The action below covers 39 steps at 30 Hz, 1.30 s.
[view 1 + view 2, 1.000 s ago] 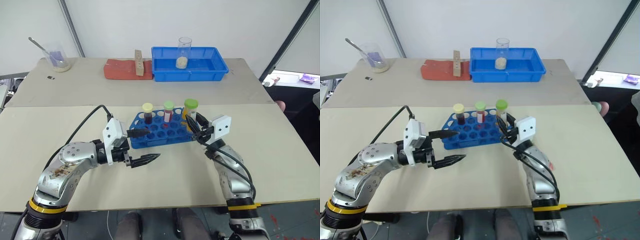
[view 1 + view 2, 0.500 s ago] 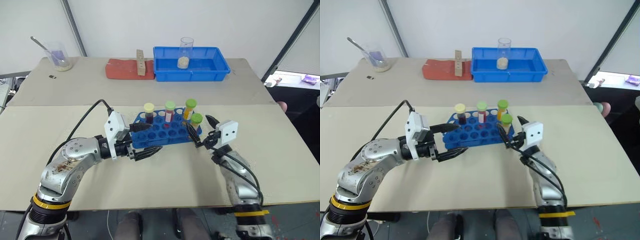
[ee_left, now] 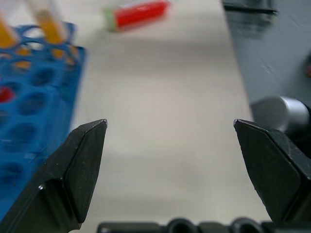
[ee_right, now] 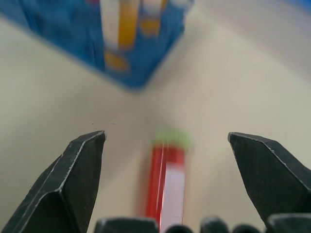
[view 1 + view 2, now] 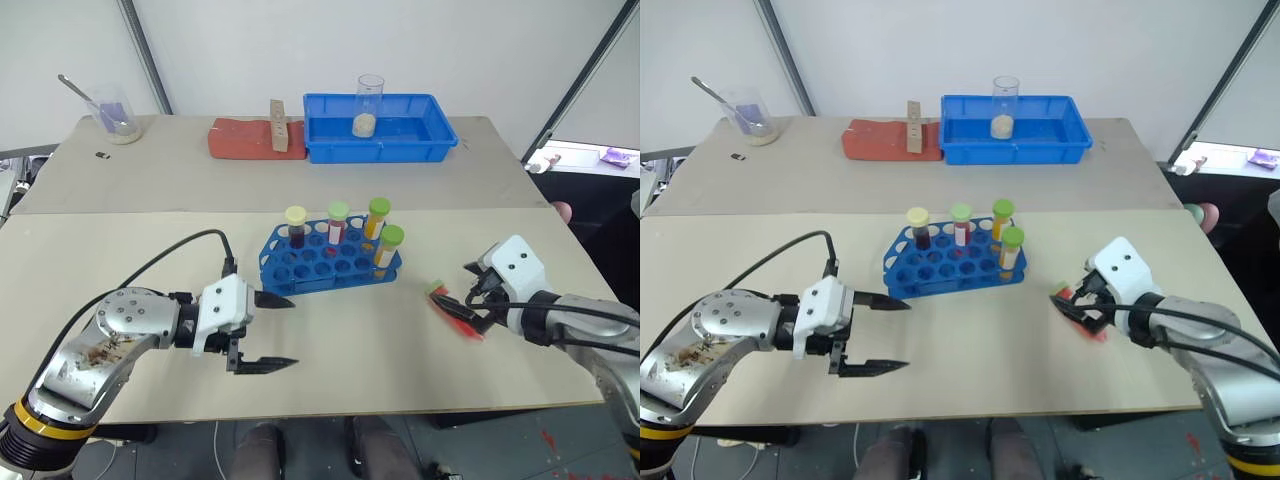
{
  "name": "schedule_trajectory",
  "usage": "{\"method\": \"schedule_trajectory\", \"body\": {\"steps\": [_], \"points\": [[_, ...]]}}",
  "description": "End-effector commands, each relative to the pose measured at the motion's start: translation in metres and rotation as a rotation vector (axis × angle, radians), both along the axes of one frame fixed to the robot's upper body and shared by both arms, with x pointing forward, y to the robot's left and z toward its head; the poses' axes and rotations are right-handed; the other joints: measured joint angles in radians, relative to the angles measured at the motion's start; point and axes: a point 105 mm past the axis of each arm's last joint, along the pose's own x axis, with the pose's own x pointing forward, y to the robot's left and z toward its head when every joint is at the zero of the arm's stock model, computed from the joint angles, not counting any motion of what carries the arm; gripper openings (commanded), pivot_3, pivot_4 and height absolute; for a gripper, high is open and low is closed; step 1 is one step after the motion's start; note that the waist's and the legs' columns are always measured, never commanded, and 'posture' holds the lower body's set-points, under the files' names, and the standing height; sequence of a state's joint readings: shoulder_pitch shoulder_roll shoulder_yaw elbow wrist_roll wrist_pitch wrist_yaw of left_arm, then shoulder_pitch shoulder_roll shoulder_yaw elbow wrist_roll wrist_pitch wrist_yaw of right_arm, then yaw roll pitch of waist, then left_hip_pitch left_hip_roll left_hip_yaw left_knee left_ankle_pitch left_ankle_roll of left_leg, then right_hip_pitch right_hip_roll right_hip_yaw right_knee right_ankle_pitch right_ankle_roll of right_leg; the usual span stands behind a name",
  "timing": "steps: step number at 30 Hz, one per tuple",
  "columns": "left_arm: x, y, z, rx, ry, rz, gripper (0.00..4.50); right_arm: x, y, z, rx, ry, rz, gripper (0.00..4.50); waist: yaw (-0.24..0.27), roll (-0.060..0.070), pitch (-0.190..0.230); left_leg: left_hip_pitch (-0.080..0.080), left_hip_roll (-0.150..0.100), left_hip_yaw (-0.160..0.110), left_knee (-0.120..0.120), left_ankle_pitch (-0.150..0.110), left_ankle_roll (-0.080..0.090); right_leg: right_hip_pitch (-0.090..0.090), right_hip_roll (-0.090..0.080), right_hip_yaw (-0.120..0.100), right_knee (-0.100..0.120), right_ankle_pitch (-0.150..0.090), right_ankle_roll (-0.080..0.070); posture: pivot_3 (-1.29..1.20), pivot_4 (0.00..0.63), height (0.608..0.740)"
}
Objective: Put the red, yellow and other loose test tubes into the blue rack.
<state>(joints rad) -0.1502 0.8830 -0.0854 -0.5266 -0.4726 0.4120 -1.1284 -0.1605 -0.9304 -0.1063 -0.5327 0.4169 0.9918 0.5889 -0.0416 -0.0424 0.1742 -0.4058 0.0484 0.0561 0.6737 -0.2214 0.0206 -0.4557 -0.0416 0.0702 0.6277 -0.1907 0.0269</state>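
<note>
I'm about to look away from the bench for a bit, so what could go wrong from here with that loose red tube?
The red tube lies flat on the table, between the open right claw's fingers; a clumsy close could push or roll it toward the edge. The blue rack already holds four upright tubes, so a tilted insertion might knock the nearest green-capped tube.
</note>
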Motion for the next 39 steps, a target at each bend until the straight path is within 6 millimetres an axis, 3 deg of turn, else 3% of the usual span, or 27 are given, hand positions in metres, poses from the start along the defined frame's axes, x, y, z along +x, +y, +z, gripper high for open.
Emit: {"method": "schedule_trajectory", "body": {"steps": [1, 8, 19, 22, 27, 33, 35, 39], "points": [[-0.008, -0.008, 0.006, -0.013, -0.053, -0.059, 4.5, 0.003, -0.008, -0.007, -0.038, 0.119, -0.014, 4.47, 0.0, 0.0, 0.0, 0.0, 0.0, 0.0, 0.0, 0.0, 0.0, 0.0, 0.0, 0.0, 0.0, 0.0, 0.0, 0.0, 0.15, 0.74], [-0.014, -0.01, 0.003, -0.028, -0.052, -0.093, 4.5, 0.023, -0.018, -0.027, -0.084, 0.266, -0.017, 4.47, -0.001, 0.0, 0.0, -0.001, 0.0, 0.0, 0.0, 0.0, 0.0, 0.0, 0.0, 0.0, -0.001, 0.0, 0.001, 0.0, 0.15, 0.74], [-0.013, -0.011, 0.005, -0.047, -0.058, -0.075, 4.5, 0.031, -0.003, -0.025, -0.097, 0.343, 0.043, 1.03, 0.0, 0.0, 0.0, -0.001, 0.0, 0.0, 0.001, 0.0, 0.0, 0.0, 0.0, 0.0, -0.001, 0.001, 0.002, 0.0, 0.15, 0.74], [-0.008, -0.006, 0.008, -0.052, -0.052, -0.04, 4.5, 0.027, 0.004, -0.016, -0.082, 0.339, 0.081, 1.03, 0.0, 0.0, 0.0, -0.001, 0.0, 0.0, 0.001, 0.0, 0.0, 0.0, 0.0, 0.0, -0.001, 0.001, 0.002, 0.0, 0.15, 0.74], [0.008, 0.013, 0.016, -0.1, -0.044, 0.095, 4.5, 0.0, 0.04, 0.009, 0.026, 0.318, 0.267, 1.03, 0.0, 0.0, 0.0, -0.002, 0.001, 0.0, 0.001, 0.0, 0.0, -0.001, 0.001, 0.0, 0.0, 0.003, 0.006, 0.0, 0.15, 0.74], [0.028, 0.041, 0.026, -0.181, -0.092, 0.257, 4.5, -0.015, 0.106, 0.039, 0.39, 0.04, 0.453, 1.03, 0.0, -0.001, 0.0, -0.001, 0.002, -0.002, 0.0, 0.0, 0.0, -0.001, 0.003, -0.001, 0.0, 0.004, 0.007, 0.0, 0.15, 0.74], [0.037, 0.044, 0.031, -0.23, -0.115, 0.307, 4.5, -0.014, 0.12, 0.046, 0.495, -0.066, 0.468, 1.02, 0.006, -0.001, 0.0, -0.002, 0.001, -0.002, 0.0, 0.0, 0.0, -0.001, 0.002, -0.001, 0.0, 0.004, 0.008, 0.0, 0.15, 0.74], [0.036, 0.041, 0.028, -0.23, -0.093, 0.288, 4.5, -0.002, 0.143, 0.063, 0.646, -0.271, 0.451, 1.02, 0.005, -0.001, 0.0, -0.004, 0.001, -0.001, 0.003, 0.0, 0.0, -0.001, 0.001, -0.001, -0.001, 0.005, 0.008, 0.0, 0.15, 0.74]]}}
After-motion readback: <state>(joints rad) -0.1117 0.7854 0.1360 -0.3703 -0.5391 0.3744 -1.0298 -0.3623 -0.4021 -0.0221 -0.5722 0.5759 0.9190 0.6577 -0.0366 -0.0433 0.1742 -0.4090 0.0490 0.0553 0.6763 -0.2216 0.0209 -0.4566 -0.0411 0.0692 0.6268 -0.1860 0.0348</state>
